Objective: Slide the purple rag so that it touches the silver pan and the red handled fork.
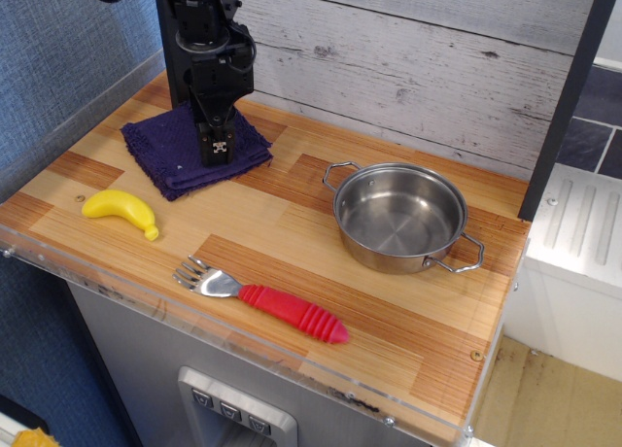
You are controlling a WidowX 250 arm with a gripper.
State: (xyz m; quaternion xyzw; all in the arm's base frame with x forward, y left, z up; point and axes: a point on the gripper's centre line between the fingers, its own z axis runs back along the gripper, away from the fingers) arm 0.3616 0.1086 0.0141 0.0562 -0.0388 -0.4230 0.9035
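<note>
The purple rag (175, 148) lies folded at the back left of the wooden counter. My gripper (216, 150) points down onto the rag's right part, and its narrow black fingertips (216, 144) are together and look shut. I cannot tell whether it touches the cloth or pinches any of it. The silver pan (398, 219) stands empty at the right, well apart from the rag. The red handled fork (277, 306) lies near the front edge with its tines to the left, also apart from the rag.
A yellow toy banana (120, 212) lies at the left, in front of the rag. A wooden plank wall (418, 68) runs behind the counter. The counter's front edge (243, 355) has a clear plastic lip. A dark post (569, 97) stands at the right.
</note>
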